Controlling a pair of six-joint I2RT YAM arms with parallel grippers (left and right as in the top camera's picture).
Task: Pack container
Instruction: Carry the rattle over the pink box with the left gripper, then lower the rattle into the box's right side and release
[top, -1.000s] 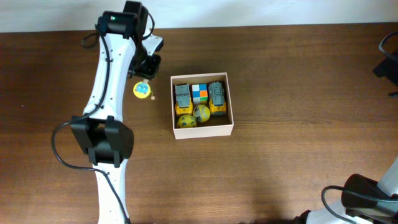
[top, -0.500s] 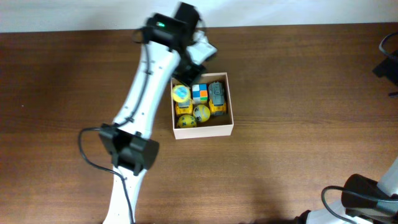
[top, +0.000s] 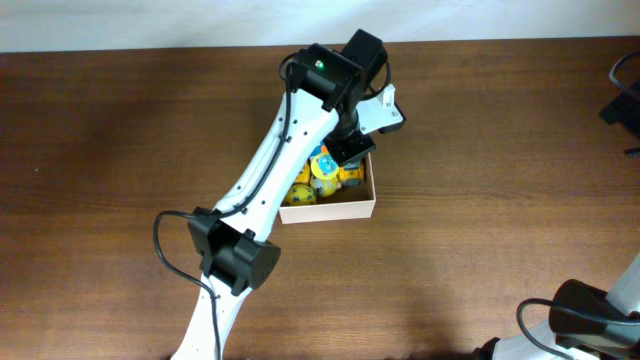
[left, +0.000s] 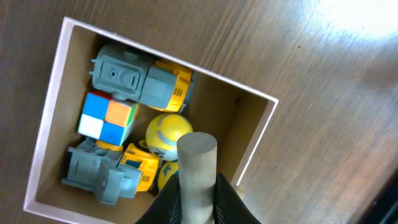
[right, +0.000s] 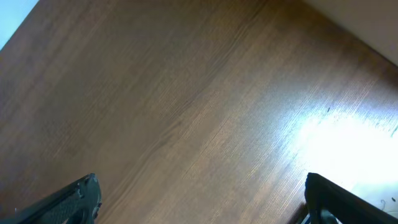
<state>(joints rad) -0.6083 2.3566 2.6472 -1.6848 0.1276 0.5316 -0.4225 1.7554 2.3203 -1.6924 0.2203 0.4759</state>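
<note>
Cream-walled container (left: 45, 115) lay under the left claw (left: 197, 190), pinching a toy drum by its pale handle (left: 197, 152); placing seemed in hand, next lowering into its bare near-right corner. Right claw (right: 202, 199) spread wide.

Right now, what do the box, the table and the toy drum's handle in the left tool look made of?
Container: thin matte cardboard, pale walls, tan floor. Table: dark wood or veneer, grain lines, glossy glare. Drum handle: likely bare wood, dull beige, though plastic is possible.
</note>
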